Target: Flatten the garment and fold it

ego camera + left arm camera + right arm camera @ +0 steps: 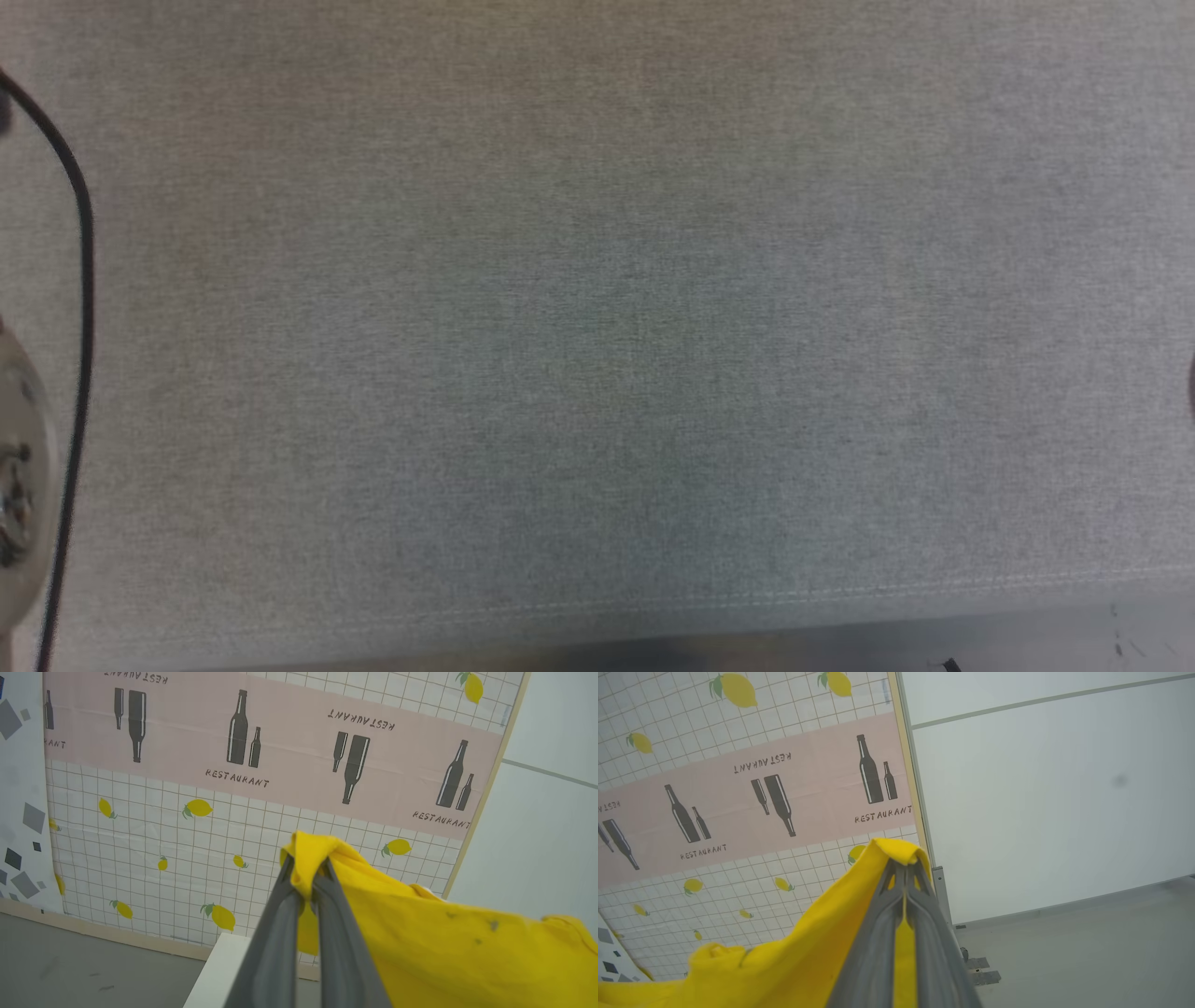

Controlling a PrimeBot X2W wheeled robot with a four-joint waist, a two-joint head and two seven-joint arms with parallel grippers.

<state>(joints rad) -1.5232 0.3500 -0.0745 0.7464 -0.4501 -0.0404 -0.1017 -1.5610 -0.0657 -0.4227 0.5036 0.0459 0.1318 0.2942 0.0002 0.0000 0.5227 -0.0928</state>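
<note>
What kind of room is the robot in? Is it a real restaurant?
Probably not: it looks like a robot test room. The backdrop of bottles and lemons is just a printed sheet on a panel, next to a plain white wall, and grey cloth covers the worktop.

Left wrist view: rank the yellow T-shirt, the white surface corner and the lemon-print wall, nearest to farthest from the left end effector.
1. The yellow T-shirt, clamped in the left end effector, trailing right.
2. The white surface corner, lower left.
3. The lemon-print wall, behind everything.
</note>
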